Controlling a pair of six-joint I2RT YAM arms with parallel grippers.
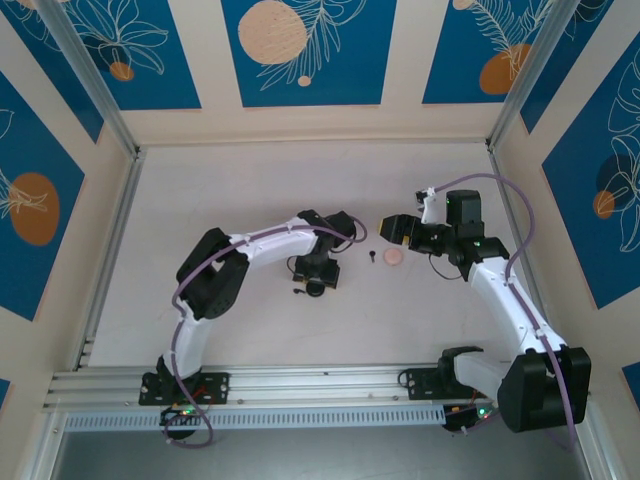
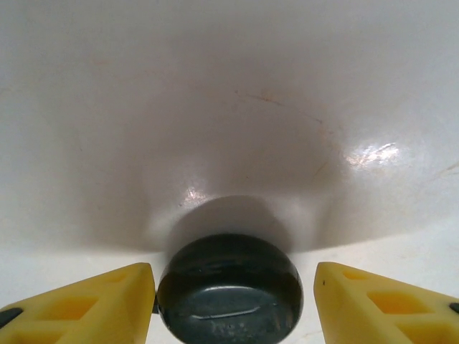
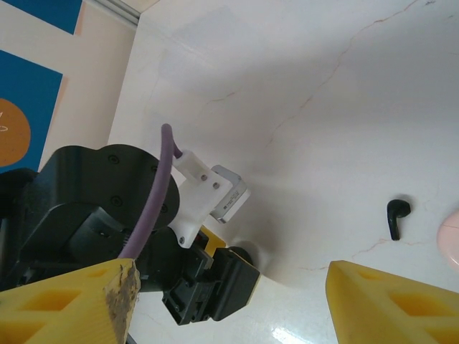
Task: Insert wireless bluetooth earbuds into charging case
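Left wrist view: left end effector (image 2: 234, 276) straddles the charging case (image 2: 229, 297), jaws apart, about to close on it. Right end effector (image 3: 231, 272) gapes empty; next, pinch the earbud (image 3: 396, 217).

The picture's bottom edge cuts off the low part of the case (image 2: 229, 287). It also cuts off both yellow fingers (image 2: 79, 308) beside it, so you see just their tips. From above, most of the case shows as a dark disc beside the left gripper. A tiny black speck (image 1: 297, 291) lies right next to it. It is too small to tell, but it may be an earbud. The earbud (image 1: 371, 257) by the pink disc (image 1: 393, 258) is small from above, but its stem can be made out. In the right wrist view, the right edge cuts off most of the disc. The bottom edge cuts off the right gripper's fingers (image 3: 394, 301) too.
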